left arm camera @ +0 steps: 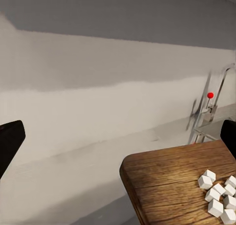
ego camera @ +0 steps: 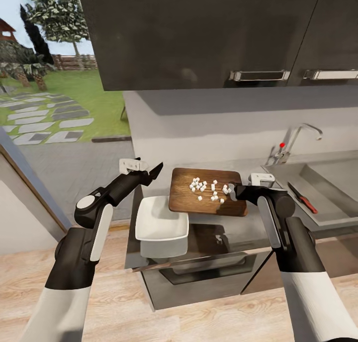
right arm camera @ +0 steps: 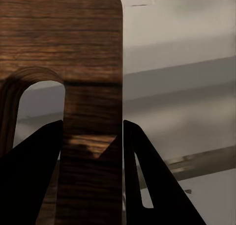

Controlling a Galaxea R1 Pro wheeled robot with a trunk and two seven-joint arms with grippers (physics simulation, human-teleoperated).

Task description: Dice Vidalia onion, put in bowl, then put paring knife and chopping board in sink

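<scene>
At centre frame, the chopping board (ego camera: 206, 192) is being held raised by the right gripper (ego camera: 237, 191), its fingers clamped on the handle end. Diced onion (ego camera: 209, 187) is lying on it; one corner is overhanging the bowl (ego camera: 160, 225). The left gripper (ego camera: 149, 170) is being held open at centre left, gripping nothing. The paring knife (ego camera: 302, 197) is lying in the sink (ego camera: 323, 182) at right.

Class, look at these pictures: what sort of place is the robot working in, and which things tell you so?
Most likely a home kitchen: a stainless steel sink with a curved chrome faucet, dark wall cabinets, and a brown wooden chopping board.
</scene>
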